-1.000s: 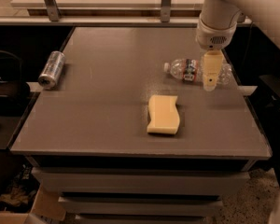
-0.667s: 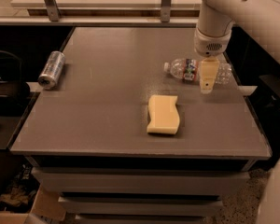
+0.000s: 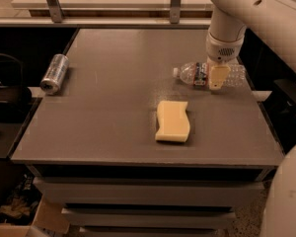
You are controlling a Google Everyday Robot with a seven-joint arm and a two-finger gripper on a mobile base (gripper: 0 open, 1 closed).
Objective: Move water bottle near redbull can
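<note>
The water bottle (image 3: 191, 73) lies on its side at the right of the grey table, white cap pointing left, with a dark label band at its middle. The gripper (image 3: 216, 81) hangs from the white arm straight down over the bottle's middle, its cream fingers just to the right of the label. The redbull can (image 3: 55, 73) lies on its side at the table's left edge, far from the bottle.
A yellow sponge (image 3: 172, 121) lies on the table (image 3: 113, 112) in front of the bottle, toward the middle. A rail with metal posts (image 3: 51, 1) runs behind the table. The arm's white body fills the right edge.
The gripper has moved a little to the left and lower, onto the bottle's middle. The bottle, can and sponge have not moved.
</note>
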